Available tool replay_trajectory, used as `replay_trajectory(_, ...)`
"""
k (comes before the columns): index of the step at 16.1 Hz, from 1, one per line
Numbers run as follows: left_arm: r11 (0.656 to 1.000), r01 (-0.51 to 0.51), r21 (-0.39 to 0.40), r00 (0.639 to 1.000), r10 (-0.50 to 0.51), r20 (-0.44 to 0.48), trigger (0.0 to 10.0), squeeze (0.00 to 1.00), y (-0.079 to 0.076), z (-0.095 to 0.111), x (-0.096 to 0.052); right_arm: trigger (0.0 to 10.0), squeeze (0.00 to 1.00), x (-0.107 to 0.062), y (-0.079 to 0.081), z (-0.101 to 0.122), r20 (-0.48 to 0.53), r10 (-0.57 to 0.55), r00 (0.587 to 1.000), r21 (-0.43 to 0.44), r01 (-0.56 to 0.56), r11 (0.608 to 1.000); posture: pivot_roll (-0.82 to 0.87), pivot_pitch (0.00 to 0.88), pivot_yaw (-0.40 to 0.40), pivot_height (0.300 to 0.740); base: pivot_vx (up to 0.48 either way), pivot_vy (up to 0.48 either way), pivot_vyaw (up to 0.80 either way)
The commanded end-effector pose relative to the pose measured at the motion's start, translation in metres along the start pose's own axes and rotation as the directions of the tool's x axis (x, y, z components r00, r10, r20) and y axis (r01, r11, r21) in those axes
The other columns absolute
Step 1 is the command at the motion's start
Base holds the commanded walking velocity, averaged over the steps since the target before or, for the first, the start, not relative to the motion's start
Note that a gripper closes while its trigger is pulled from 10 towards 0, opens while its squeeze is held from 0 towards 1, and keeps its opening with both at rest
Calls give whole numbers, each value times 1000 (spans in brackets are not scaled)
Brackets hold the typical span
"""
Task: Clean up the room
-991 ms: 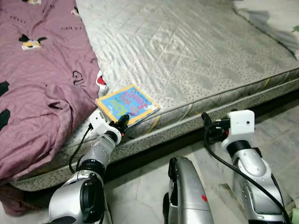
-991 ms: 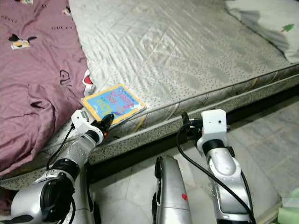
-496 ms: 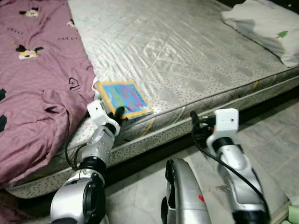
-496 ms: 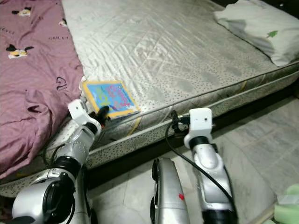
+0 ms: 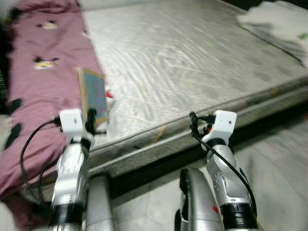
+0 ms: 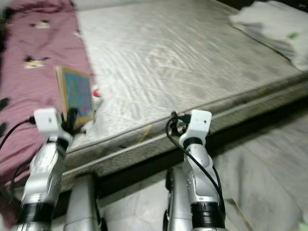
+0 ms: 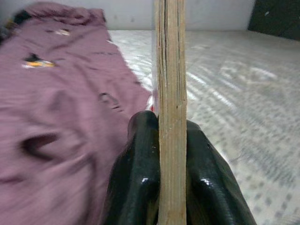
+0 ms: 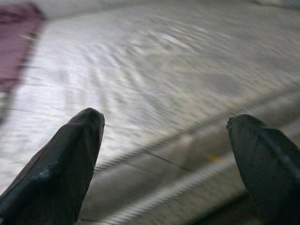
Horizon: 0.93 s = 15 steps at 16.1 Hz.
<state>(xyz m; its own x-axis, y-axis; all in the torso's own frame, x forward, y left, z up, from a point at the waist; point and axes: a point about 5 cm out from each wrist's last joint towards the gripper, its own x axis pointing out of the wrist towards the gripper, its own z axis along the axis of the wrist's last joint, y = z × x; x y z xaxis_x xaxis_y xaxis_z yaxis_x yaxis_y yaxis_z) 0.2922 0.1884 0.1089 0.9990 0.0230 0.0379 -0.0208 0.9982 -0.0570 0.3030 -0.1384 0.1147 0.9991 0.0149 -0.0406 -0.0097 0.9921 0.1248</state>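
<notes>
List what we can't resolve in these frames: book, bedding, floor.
- Book cover: title unreadable in the eye views, motion blur; the left wrist view gives its edge on, clamped in the left gripper.
- Prints on the purple blanket: blurred in the eye views.
- White pillow: cut off by the frame edge, smeared.
- Floor: blur hides any small litter.
- Mattress detail ahead of the open right gripper: soft focus.

The book [image 5: 93, 95] is showing a blue cover edged in yellow, its page edges pale tan. The blanket [image 5: 38, 86] on the left is lying mauve with black-and-yellow cartoon prints. The mattress [image 5: 192, 57] is gleaming silver-grey, quilted, its side speckled.
</notes>
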Motion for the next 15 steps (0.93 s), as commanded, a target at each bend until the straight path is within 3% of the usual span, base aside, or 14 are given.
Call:
replay_trajectory(1,998,4,66,997,-9,75,0,0,-2,20,-5,10000,0,-2,7,4,35,39,999,-14,-39,999,89,0,60,482,0,0,0)
replay_trajectory(3,988,-14,153,997,3,73,0,0,-1,21,-22,10000,0,-6,15,2,42,51,998,-44,-49,998,88,0,60,482,0,0,0)
replay_trajectory(4,979,-35,199,997,20,80,6627,0,-3,23,-25,10000,0,-8,17,-2,-1,25,1000,-64,-25,998,83,0,60,482,0,0,0)
replay_trajectory(5,967,-26,252,996,4,89,10000,0,-12,25,-25,10000,0,-13,25,-1,10,109,994,61,-109,992,84,0,58,482,0,0,0)
replay_trajectory(6,958,-48,284,997,27,76,10000,0,-15,25,-24,10000,0,-14,26,-1,25,111,993,37,-112,993,84,0,56,482,0,0,0)
replay_trajectory(7,961,16,276,998,-32,52,10000,0,-24,24,-23,10000,0,-15,28,0,48,120,992,69,-123,990,81,0,55,482,0,0,0)
replay_trajectory(8,974,76,211,996,-85,36,10000,0,-31,22,-24,10000,0,-14,29,0,53,120,991,74,-124,990,79,0,52,482,0,0,0)
replay_trajectory(11,977,85,193,995,-92,31,10000,0,-37,22,-24,10000,0,-12,33,5,65,157,985,119,-164,979,86,0,36,496,0,0,0)
replay_trajectory(15,987,-4,162,1000,2,12,10000,0,-28,18,-25,10000,0,-9,39,11,84,185,979,162,-197,967,91,0,24,546,0,0,0)
